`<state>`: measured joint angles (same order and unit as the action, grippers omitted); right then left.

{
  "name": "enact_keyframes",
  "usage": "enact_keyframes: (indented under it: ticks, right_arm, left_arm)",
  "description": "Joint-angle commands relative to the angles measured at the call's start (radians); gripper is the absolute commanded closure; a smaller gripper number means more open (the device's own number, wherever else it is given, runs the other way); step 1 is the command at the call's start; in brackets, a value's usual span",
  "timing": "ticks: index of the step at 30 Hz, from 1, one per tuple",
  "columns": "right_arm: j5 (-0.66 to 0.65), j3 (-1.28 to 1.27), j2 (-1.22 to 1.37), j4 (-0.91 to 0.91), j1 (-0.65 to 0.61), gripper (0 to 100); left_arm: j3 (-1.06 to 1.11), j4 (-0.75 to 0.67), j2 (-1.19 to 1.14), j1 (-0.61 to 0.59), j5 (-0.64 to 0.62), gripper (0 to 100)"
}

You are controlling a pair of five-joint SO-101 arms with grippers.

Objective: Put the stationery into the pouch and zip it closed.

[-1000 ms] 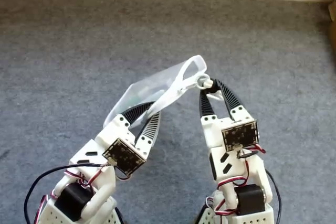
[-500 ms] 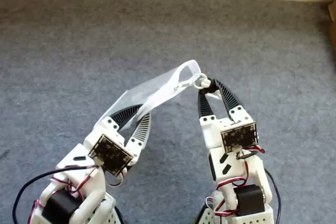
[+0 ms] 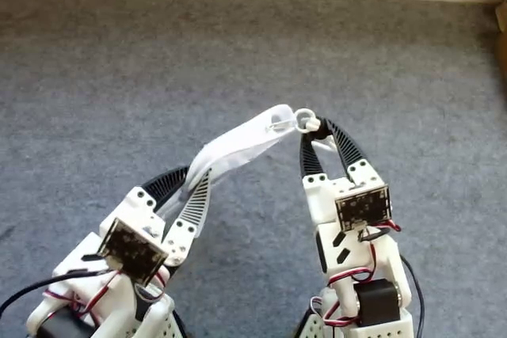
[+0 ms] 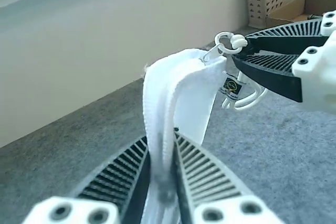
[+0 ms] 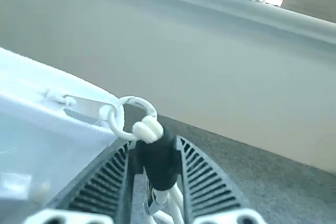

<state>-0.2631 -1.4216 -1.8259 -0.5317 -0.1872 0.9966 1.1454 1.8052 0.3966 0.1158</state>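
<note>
While left end effector (image 3: pixel 190 178) pinches, translucent pouch (image 3: pixel 238 148), ringed zip pull (image 3: pixel 304 119)

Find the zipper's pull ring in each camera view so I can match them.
High view: ring near centre, just beyond the right end effector.
Left wrist view: ring at the pouch's far corner, beside the right end effector's tips.
Right wrist view: ring just past its tips.
Shared landmark: the right end effector, clamping the ring's cord.
</note>
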Motion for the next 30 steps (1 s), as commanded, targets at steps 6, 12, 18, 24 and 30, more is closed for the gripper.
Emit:
enact_keyframes:
  ticks: [6, 12, 18, 24, 30]
  right_arm:
    - [-0.006, 0.005, 0.001, 0.028, 0.059, 99.5]
    - [-0.006, 0.005, 0.001, 0.028, 0.059, 99.5]
    - [-0.006, 0.004, 0.001, 0.028, 0.059, 99.5]
    - [-0.006, 0.004, 0.001, 0.028, 0.058, 99.4]
    - [-0.006, 0.004, 0.001, 0.028, 0.054, 99.4]
  left_arm:
    - [-0.116, -0.012, 0.018, -0.228, -0.097, 100]
    - [-0.114, -0.054, 0.018, -0.351, -0.157, 100]
    - [-0.114, -0.086, 0.018, -0.475, -0.227, 100]
    - [-0.11, -0.091, 0.018, -0.575, -0.287, 100]
    - [-0.107, -0.091, 0.018, -0.576, -0.292, 100]
